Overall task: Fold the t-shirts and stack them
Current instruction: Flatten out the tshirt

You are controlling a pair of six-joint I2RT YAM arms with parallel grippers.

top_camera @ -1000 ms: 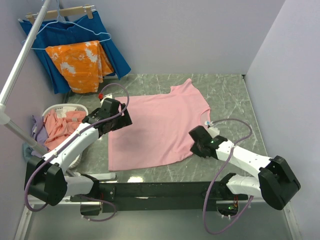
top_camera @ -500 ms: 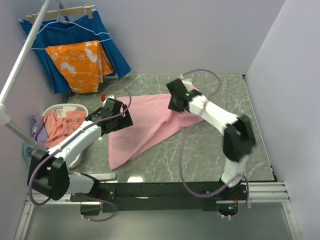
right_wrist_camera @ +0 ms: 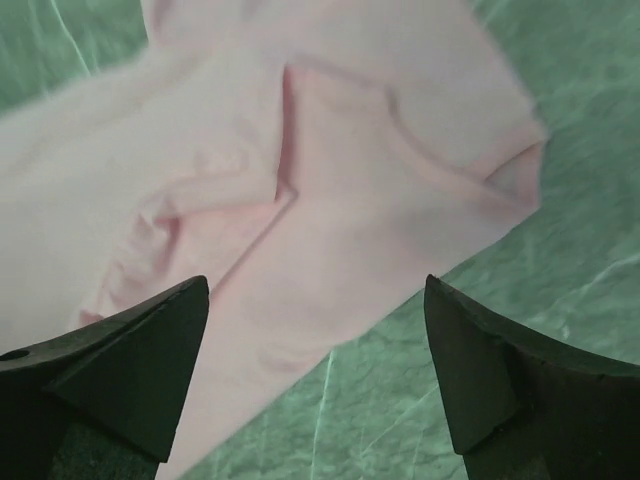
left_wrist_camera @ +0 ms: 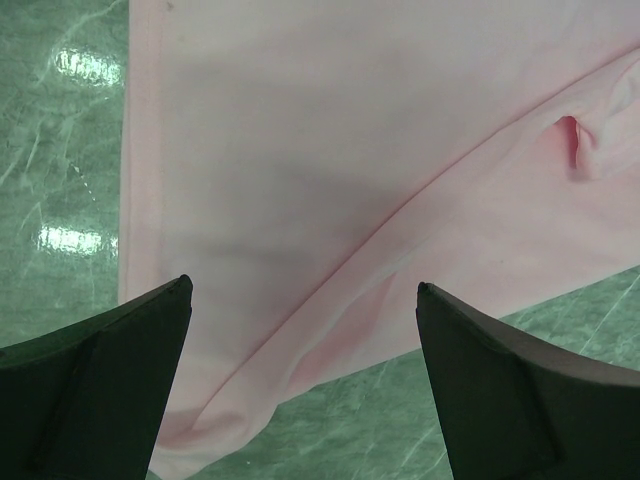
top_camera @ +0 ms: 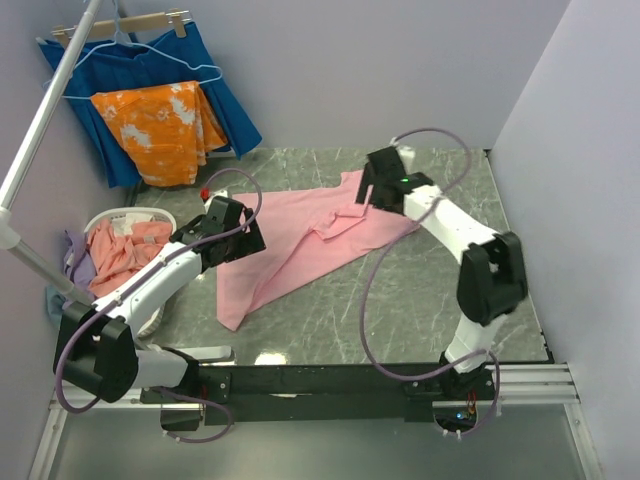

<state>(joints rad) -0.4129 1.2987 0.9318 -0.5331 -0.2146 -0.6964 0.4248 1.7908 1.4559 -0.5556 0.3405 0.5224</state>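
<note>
From above, one light pink t-shirt (top_camera: 300,250) is lying on the green table (top_camera: 430,300), folded over into a long slanted shape running from 7 o'clock to 1 o'clock. Lots of bare table is showing at 5 o'clock from it, and walls are closing in the far and right edges. The left gripper (top_camera: 240,240) is hanging over the shirt's 9 o'clock edge, and the right gripper (top_camera: 368,195) is hanging over its 1 o'clock end. At 9 o'clock one white basket (top_camera: 125,214) is holding one salmon-pink t-shirt (top_camera: 125,255) and one lilac t-shirt (top_camera: 75,255). At 11 o'clock one orange cloth (top_camera: 160,125) and one blue cloth (top_camera: 225,105) are hanging. In the left wrist view, the two fingers are spreading wide over the shirt's fold, pinching nothing. In the right wrist view, the two fingers are spreading wide too, pinching nothing, with a sleeve lying at 2 o'clock and bare table at 5 o'clock.
</note>
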